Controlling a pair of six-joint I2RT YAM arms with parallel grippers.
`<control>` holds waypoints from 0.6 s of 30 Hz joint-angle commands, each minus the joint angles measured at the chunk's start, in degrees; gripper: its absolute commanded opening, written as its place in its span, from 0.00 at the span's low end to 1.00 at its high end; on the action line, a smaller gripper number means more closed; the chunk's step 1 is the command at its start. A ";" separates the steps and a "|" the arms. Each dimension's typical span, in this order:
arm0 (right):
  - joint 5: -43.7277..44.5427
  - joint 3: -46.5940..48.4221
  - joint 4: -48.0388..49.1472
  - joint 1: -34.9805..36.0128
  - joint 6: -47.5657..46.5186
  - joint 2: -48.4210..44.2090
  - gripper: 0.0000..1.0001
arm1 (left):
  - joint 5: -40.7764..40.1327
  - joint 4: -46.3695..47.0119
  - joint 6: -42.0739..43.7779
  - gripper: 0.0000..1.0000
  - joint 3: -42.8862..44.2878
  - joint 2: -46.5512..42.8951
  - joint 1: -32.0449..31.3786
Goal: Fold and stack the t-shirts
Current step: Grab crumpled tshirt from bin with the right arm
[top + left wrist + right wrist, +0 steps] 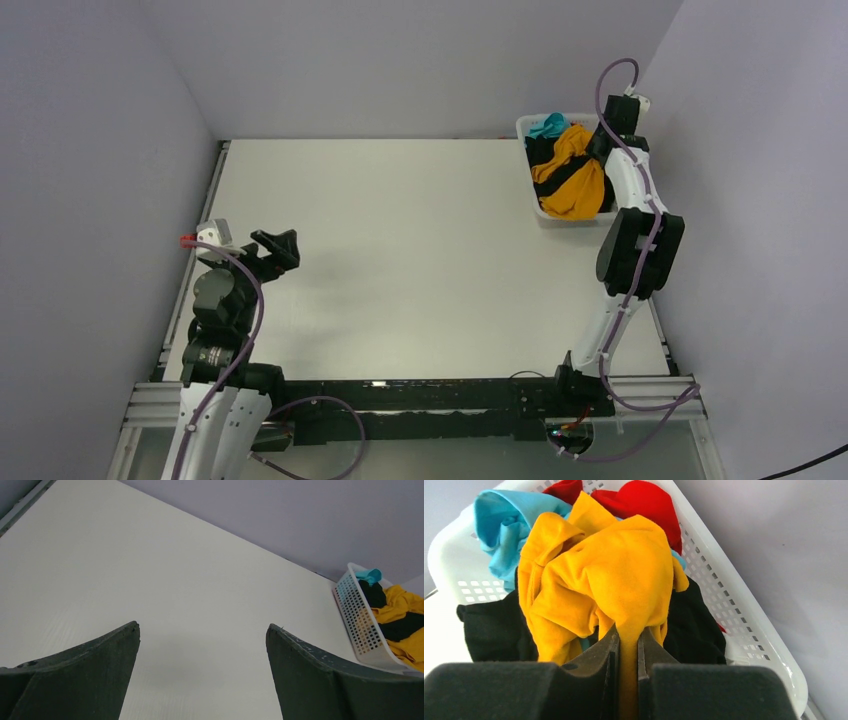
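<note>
Right wrist: right end effector (628,636) clamps mustard shirt (614,575) fold inside basket (735,600).

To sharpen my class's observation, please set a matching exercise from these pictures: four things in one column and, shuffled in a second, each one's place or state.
Column one
1. orange t-shirt
2. left gripper
3. white basket
4. red t-shirt

Column two
A. open, over the table
B. pinched in the shut right gripper
C. loose in the basket, not gripped
D. at the table's far right corner

Pairs: 1-B, 2-A, 3-D, 4-C
</note>
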 commanded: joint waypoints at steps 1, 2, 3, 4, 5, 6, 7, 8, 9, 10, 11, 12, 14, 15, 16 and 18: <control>0.45 3.44 2.23 -0.01 -2.60 -6.86 0.00 | 5.30 5.18 2.11 0.99 -0.91 -1.22 0.24; 1.26 3.57 2.49 0.02 -3.03 -7.96 0.00 | 5.63 5.18 2.12 0.99 -0.94 -1.27 0.23; 2.08 3.81 2.70 -0.05 -3.57 -8.89 0.00 | 5.91 5.17 2.27 0.99 -0.97 -1.28 0.24; 2.97 4.22 2.74 -0.09 -4.14 -9.71 0.02 | 6.11 5.09 2.31 0.99 -1.03 -1.28 0.24; 3.64 4.70 2.84 -0.05 -4.68 -10.39 0.02 | 6.36 5.01 2.46 0.99 -1.03 -1.22 0.20; 4.31 5.10 2.85 -0.03 -5.22 -11.03 0.02 | 6.54 5.03 2.55 0.99 -1.11 -1.20 0.19; 4.68 5.45 2.85 0.00 -5.83 -11.65 0.00 | 6.74 4.98 2.53 0.99 -1.12 -1.14 0.24; 4.69 5.76 2.99 0.04 -6.23 -12.22 0.00 | 6.72 4.91 2.53 0.99 -1.08 -1.14 0.24; 4.53 6.23 2.88 -0.01 -6.64 -12.75 0.00 | 6.68 4.83 2.49 0.99 -1.04 -1.17 0.23; 4.09 6.78 2.81 -0.04 -7.17 -13.24 0.00 | 6.59 4.96 2.45 0.99 -1.04 -1.23 0.24; 3.21 7.18 2.96 0.01 -7.65 -13.73 0.00 | 6.47 4.92 2.31 0.99 -1.03 -1.24 0.23; 2.51 7.63 3.06 -0.01 -7.94 -14.14 0.00 | 6.38 4.95 2.22 0.99 -1.08 -1.33 0.22; 1.09 8.24 3.75 -0.04 -8.33 -15.19 0.00 | 6.20 4.94 2.21 0.99 -1.20 -1.58 0.22; 0.76 8.60 4.44 0.01 -8.61 -15.60 0.00 | 6.05 4.77 2.18 0.99 -1.21 -1.68 0.22; 0.10 8.96 4.92 0.02 -8.98 -15.88 0.00 | 6.00 4.71 2.25 0.99 -1.28 -1.84 0.24; -0.89 10.79 4.94 -0.03 -9.75 -16.06 0.00 | 5.90 4.41 2.42 0.99 -1.22 -1.96 0.24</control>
